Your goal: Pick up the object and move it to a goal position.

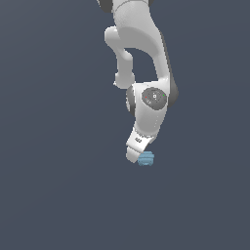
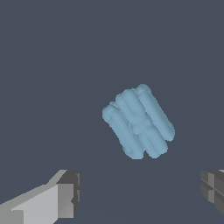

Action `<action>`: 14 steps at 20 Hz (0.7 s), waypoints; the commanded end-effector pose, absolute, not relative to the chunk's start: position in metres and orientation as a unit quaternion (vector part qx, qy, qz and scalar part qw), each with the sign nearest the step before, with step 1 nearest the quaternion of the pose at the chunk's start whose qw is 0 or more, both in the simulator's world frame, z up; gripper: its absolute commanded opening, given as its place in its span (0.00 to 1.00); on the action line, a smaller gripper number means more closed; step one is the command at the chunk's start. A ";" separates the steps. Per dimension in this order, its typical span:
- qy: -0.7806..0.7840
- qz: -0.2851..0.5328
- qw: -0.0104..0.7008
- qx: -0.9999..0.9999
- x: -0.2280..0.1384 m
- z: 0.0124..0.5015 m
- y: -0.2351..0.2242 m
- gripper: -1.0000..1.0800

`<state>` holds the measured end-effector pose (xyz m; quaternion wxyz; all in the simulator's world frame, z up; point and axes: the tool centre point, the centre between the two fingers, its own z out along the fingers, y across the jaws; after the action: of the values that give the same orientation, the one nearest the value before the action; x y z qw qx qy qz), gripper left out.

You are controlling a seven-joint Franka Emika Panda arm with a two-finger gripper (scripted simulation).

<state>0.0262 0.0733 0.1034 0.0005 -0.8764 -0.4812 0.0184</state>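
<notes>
The object (image 1: 146, 158) is a small light-blue ridged lump on the dark grey floor, just below the white arm's hand. In the wrist view the object (image 2: 138, 122) lies tilted, with several rounded ridges side by side. My gripper (image 2: 140, 188) is open and empty. One finger (image 2: 61, 197) and the other finger (image 2: 214, 186) stand wide apart, and the object lies ahead of the gap between them, touching neither. In the exterior view the gripper (image 1: 138, 157) sits right beside the object, which pokes out on the exterior view's right of the hand.
A plain dark grey floor (image 1: 58, 195) fills both views. The white arm (image 1: 146, 73) comes down from the top of the exterior view. No goal marker shows.
</notes>
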 end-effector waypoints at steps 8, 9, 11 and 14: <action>-0.602 0.010 0.001 -0.798 0.039 0.096 0.086 0.96; -0.613 0.009 0.001 -0.790 0.040 0.095 0.087 0.96; -0.634 0.007 0.001 -0.774 0.042 0.094 0.089 0.96; -0.659 0.005 0.001 -0.752 0.045 0.092 0.092 0.96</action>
<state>0.0438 0.0905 0.0929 0.0008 -0.7638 -0.6454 0.0062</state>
